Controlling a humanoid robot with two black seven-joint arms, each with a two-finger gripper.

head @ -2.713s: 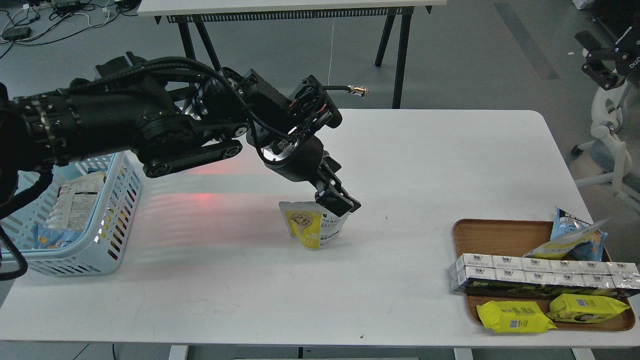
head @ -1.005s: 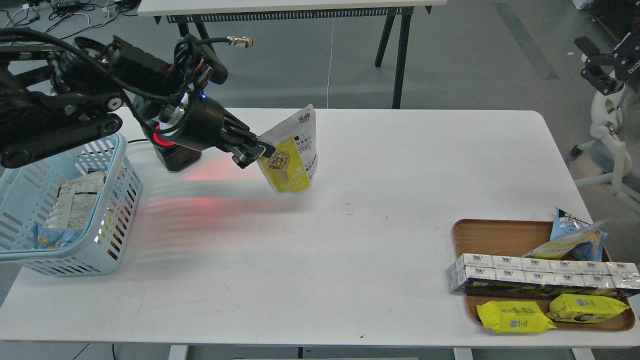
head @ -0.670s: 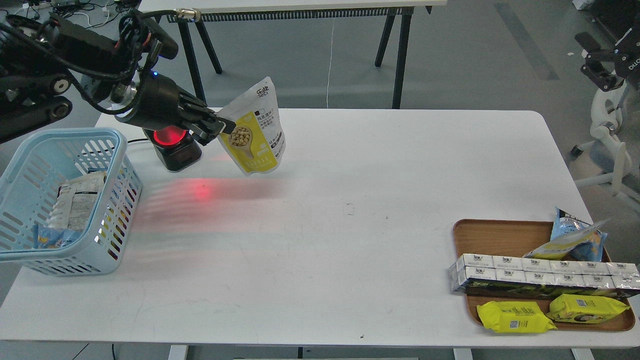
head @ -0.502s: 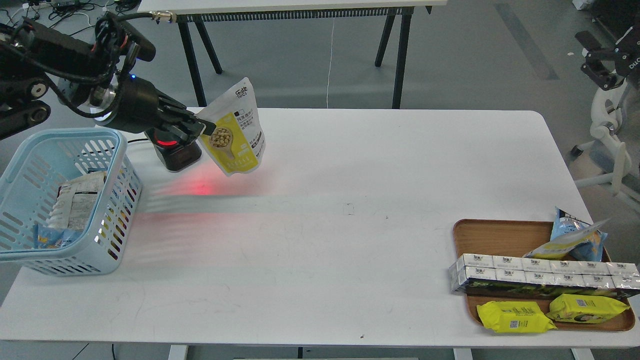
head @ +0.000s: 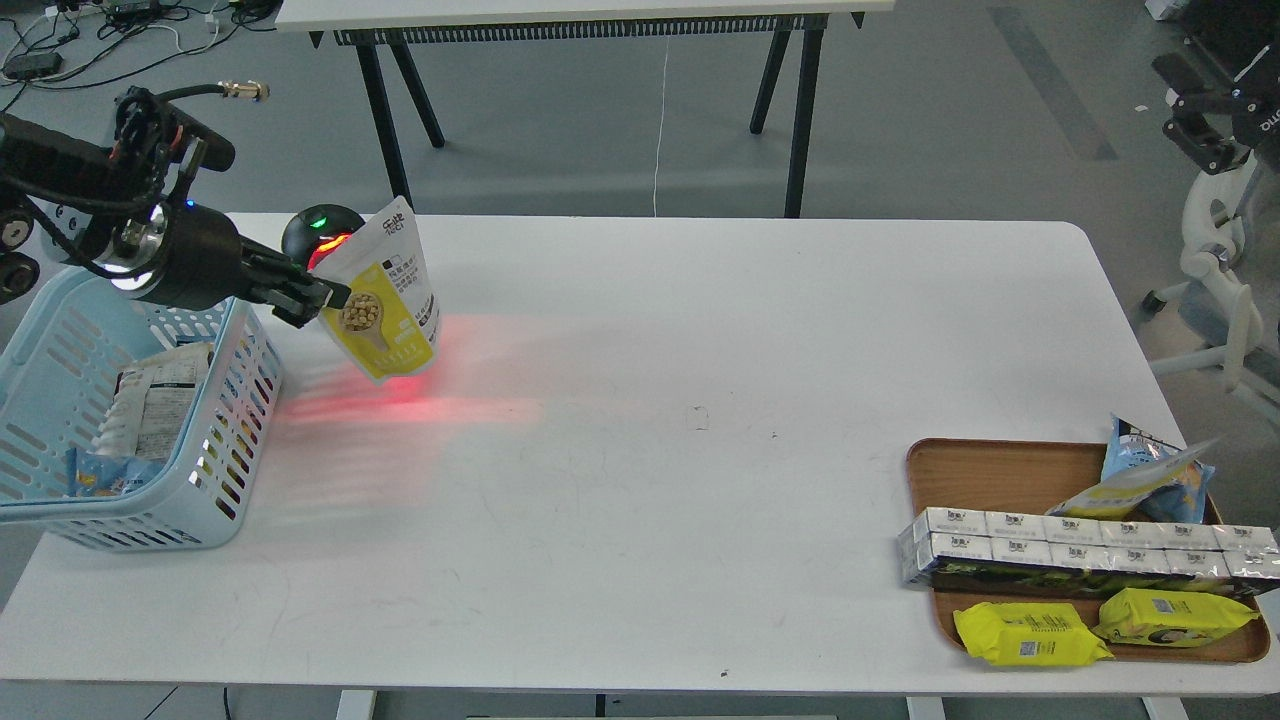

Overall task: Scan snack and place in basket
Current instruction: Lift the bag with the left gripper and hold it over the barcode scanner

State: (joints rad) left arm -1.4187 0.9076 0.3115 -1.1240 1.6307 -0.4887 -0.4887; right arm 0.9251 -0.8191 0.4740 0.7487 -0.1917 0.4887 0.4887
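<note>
My left gripper (head: 325, 298) is shut on the left edge of the snack (head: 385, 295), a pouch with a white top and a yellow lower part picturing a spoonful of beige balls. The pouch hangs upright above the table, right in front of a black scanner (head: 318, 228) that shows a green and a red light. Red light falls on the table under the pouch. The light blue basket (head: 235, 400) stands at the table's left edge, just left of the gripper, with several packs inside. My right gripper is at the top right, off the table.
A brown wooden tray (head: 985, 465) at the front right holds white cartons (head: 1080, 550), two flat yellow packs (head: 1030, 633) and a blue and yellow bag (head: 1150, 480). A second table (head: 580, 12) stands behind. A white chair's base (head: 1215, 260) stands off the table's right.
My left gripper lifted the pouch from the table's middle and carried it left, in front of the scanner. The scanner now shows a green light.
</note>
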